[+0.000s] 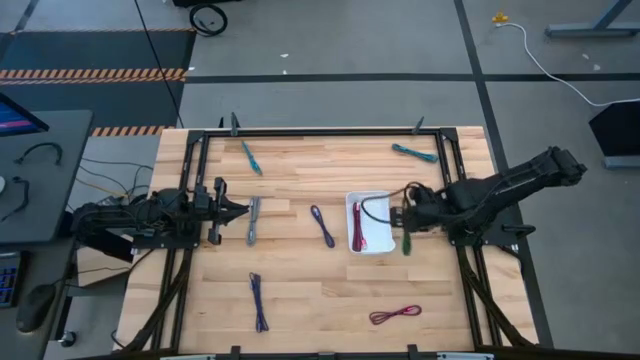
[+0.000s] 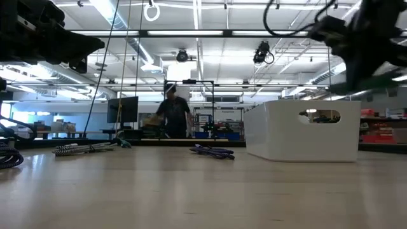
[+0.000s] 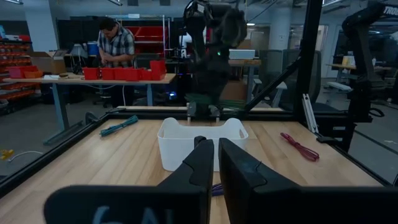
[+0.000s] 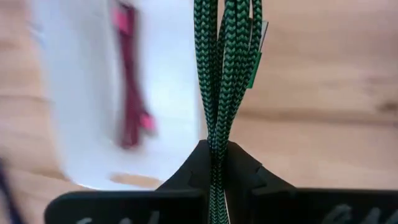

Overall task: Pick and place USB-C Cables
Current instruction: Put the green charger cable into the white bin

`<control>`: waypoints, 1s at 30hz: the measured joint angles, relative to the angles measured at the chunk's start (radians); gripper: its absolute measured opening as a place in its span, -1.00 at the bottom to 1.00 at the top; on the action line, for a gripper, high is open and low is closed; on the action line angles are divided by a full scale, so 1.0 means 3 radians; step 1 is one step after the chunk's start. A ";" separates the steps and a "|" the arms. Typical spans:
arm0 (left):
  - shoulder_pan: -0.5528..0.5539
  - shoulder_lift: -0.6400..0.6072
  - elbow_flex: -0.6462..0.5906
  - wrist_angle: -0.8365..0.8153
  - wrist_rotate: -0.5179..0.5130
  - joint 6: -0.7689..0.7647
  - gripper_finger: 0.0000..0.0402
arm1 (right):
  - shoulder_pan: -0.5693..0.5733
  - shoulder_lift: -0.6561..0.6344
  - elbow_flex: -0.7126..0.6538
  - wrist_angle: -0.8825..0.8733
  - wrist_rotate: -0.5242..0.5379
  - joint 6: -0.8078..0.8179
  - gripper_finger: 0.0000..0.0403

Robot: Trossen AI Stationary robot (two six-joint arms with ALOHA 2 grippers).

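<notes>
Seen from above, a wooden table (image 1: 300, 300) holds scattered cables. The right gripper (image 1: 407, 222) hangs just beside the right edge of a white tray (image 1: 385, 200), pinching a green cable (image 1: 407, 243). A maroon cable (image 1: 358, 228) lies inside the tray. The left gripper (image 1: 232, 209) rests at the table's left, beside a grey cable (image 1: 253, 220). Two teal cables (image 1: 250, 157) lie near the far edge, purple cables (image 1: 322, 225) mid-table, and another maroon cable (image 1: 394, 315) lies near the front.

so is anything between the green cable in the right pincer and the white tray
Nothing visible. The right pincer is shut on the green cable just beside the white tray, near its right wall. The tray is open-topped and holds only a maroon cable, with bare floor beside it.
</notes>
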 joint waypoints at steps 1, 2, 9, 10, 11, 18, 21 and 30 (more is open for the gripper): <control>0.0000 0.0000 -0.0001 0.0000 0.0000 0.0000 -0.84 | -0.0042 0.0018 0.0075 0.0060 0.0101 -0.0035 -0.88; -0.0001 0.0000 0.0000 -0.0002 -0.0001 0.0000 -0.83 | -0.0085 0.0030 0.0143 0.0141 0.0191 -0.0079 -0.89; -0.0001 0.0000 0.0000 -0.0002 -0.0001 0.0000 -0.81 | -0.0397 0.0347 0.0231 0.0981 0.0724 -0.0607 -0.89; 0.0000 0.0000 0.0000 -0.0002 0.0000 0.0000 -0.82 | -0.0442 0.0433 0.0231 0.1042 0.0738 -0.0696 -0.89; 0.0000 0.0000 0.0000 -0.0002 0.0000 0.0000 -0.83 | -0.0483 0.0528 0.0230 0.1090 0.0745 -0.0768 -0.89; 0.0000 0.0000 -0.0001 -0.0003 -0.0001 0.0000 -0.85 | -0.0612 0.1019 0.0229 0.1160 0.0311 -0.0972 -0.89; -0.0001 0.0001 -0.0001 -0.0002 -0.0001 0.0000 -0.82 | -0.0589 0.1167 0.0229 0.1252 0.0035 -0.1049 -0.89; 0.0000 0.0000 0.0000 -0.0003 0.0000 0.0000 -0.83 | -0.0626 0.1567 0.0231 0.1356 -0.0414 -0.1107 -0.83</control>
